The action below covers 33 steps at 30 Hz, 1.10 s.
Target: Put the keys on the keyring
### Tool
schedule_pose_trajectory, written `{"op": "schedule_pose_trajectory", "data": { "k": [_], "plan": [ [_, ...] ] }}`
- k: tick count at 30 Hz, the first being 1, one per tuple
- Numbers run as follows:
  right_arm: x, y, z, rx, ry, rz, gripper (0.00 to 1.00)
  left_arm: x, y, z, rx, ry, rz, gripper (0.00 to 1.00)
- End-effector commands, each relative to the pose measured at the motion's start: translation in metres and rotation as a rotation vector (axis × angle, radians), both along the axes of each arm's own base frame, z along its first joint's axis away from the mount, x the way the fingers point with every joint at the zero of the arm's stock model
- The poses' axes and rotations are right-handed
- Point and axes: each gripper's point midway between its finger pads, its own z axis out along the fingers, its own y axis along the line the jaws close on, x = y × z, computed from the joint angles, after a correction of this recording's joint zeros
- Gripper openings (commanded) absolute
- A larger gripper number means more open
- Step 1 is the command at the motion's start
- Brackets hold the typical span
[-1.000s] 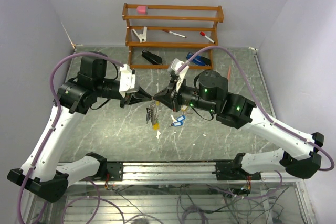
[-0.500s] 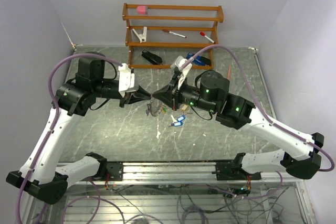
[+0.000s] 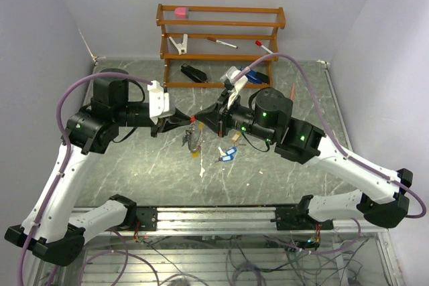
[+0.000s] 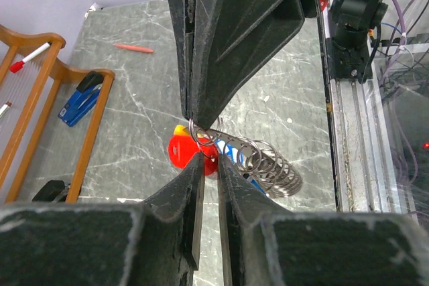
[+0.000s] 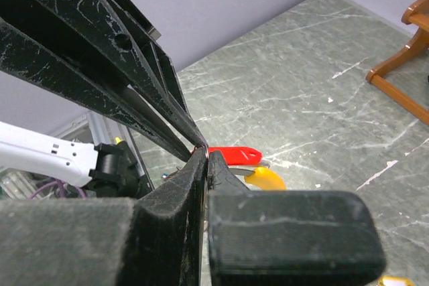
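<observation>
**Both grippers meeting tip to tip over mid-table, key bunch hanging below**

The left gripper point(image 3: 188, 120) and right gripper point(image 3: 201, 118) are pointing at each other above the grey marbled tabletop point(image 3: 281, 165), their tips almost touching.

The right gripper's fingers are pressing flat together. In the left wrist view the thin silvery wire keyring point(image 4: 213, 140) is coming out right at those tips, so it appears to be pinched there.

The left gripper's fingers are standing a narrow slit apart. The wire and the edge of a red plastic key tag point(image 4: 181, 155) are sitting at the mouth of that slit; I cannot tell whether anything is actually gripped.

The bunch of small tagged keys point(image 3: 193, 140) is dangling off the table directly under the meeting point, with a yellow plastic tag point(image 5: 265, 179) showing just beside the red one.

A blue-tagged key point(image 3: 228, 154) is lying loose on the tabletop, near the bunch on the right arm's side. A pale tag point(image 3: 202, 172) is lying farther from the bases.
</observation>
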Motion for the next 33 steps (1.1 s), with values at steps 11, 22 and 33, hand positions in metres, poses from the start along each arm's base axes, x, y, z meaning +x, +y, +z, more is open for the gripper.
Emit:
{"op": "schedule_pose_trajectory", "data": {
  "k": [11,22,33],
  "plan": [
    [0.015,-0.001,0.035,0.112,-0.017,-0.079,0.0,-0.006,-0.006,-0.004,-0.014,0.035,-0.045,0.22],
    [0.004,0.0,0.037,0.126,-0.047,-0.014,0.0,0.006,-0.003,0.004,-0.02,0.0,0.032,0.23],
    [-0.01,-0.005,0.043,0.143,-0.098,0.053,0.0,0.007,-0.007,0.027,-0.102,0.004,0.05,0.32]
  ]
}}
